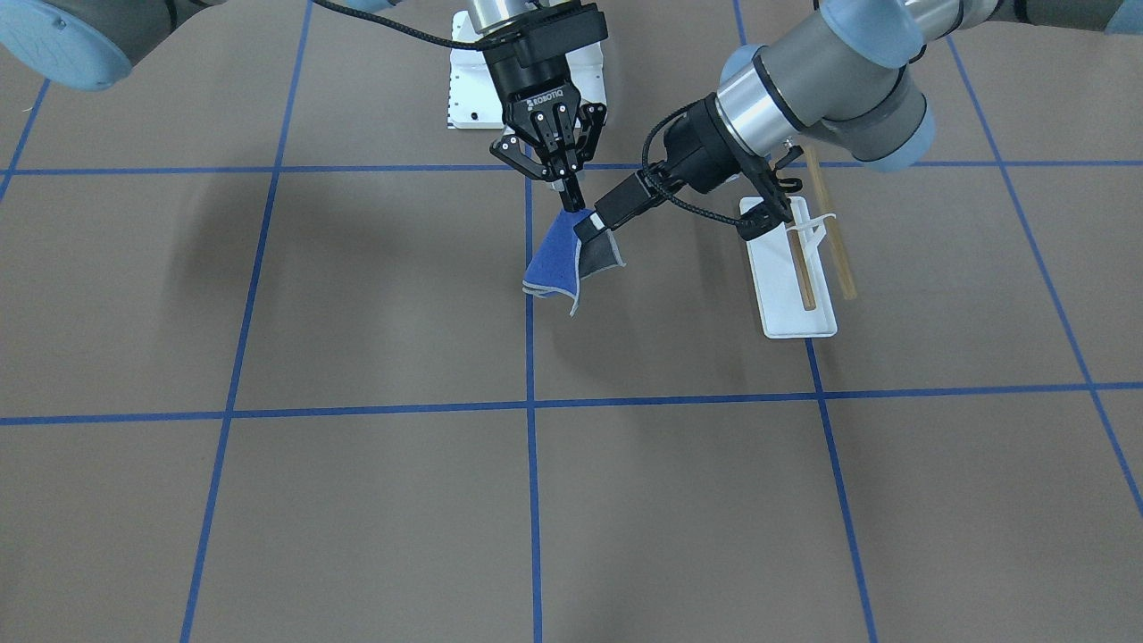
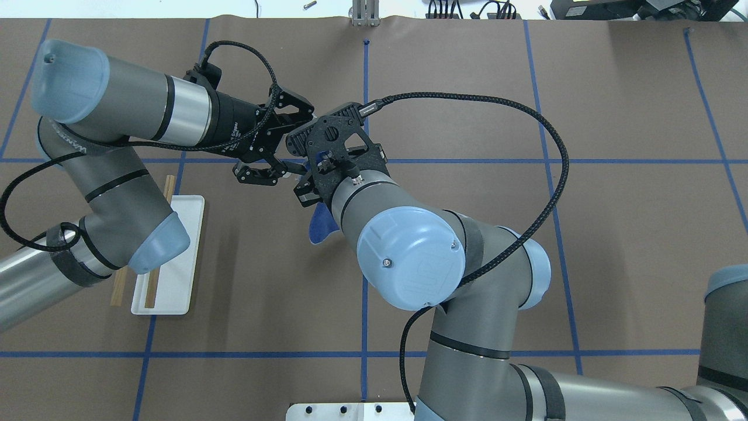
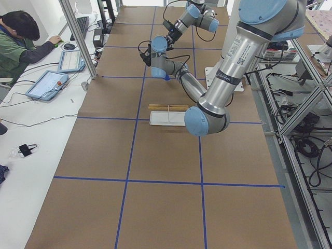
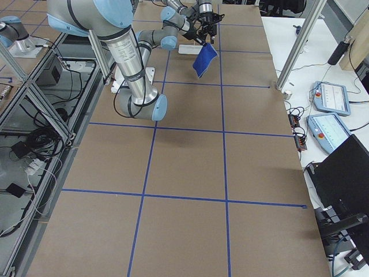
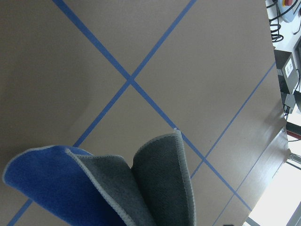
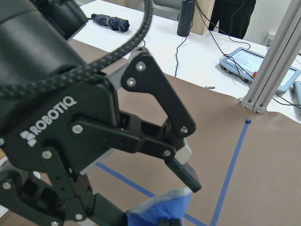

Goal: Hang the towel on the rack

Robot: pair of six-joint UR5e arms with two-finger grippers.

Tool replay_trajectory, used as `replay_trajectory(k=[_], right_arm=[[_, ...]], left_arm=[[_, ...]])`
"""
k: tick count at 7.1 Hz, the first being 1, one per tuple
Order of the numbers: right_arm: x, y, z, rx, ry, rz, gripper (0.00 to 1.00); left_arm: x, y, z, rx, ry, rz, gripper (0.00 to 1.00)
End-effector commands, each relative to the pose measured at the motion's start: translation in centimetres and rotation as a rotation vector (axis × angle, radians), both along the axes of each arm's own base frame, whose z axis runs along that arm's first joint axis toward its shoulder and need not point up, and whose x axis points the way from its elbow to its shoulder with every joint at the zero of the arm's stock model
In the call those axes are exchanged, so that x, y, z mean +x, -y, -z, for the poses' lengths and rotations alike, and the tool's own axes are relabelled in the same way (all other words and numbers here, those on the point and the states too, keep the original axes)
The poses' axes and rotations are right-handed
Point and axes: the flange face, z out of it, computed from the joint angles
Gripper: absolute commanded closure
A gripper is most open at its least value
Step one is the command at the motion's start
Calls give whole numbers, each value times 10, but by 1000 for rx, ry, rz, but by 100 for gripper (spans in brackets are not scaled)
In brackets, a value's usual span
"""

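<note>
1. The towel [image 1: 554,259] hangs folded a little above the middle of the front-facing view. Its blue face is to the left and its grey face to the right.
2. The right gripper [image 1: 571,204] points down at a slant from the top centre, fingers pinched together on the towel's upper corner.
3. The left gripper [image 1: 594,225] reaches in from the upper right and touches the same bunched cloth. I cannot tell whether it is clamped.
4. The rack [image 1: 795,299] stands right of centre, apart from the towel, partly under the left arm.
</note>
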Motion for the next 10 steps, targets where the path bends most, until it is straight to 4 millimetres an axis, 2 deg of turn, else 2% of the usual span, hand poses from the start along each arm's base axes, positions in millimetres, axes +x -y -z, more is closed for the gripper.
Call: replay_trajectory(k=[1,2,6,7,9,10], right_arm=[[-2,-2,-1,-1,-3,5,100],[-5,-3,-3,-2,-8,8,100],[-6,-3,-4,-3,-11,8,100],[-6,-3,-4,-3,-11,8,100],[-2,-3,-6,-2,-5,8,100],[4,-4,-2,-3,10,13,63]], left_arm=[[0,-1,1,0,-3,4,29],[-1,-1,2,4,-6,5,47],[-1,-1,0,12,-4,16,94],[-2,-2,0,12,-4,18,100],[-2,-2,-2,10,-2,18,100],[-3,-3,-2,11,-3,18,100]])
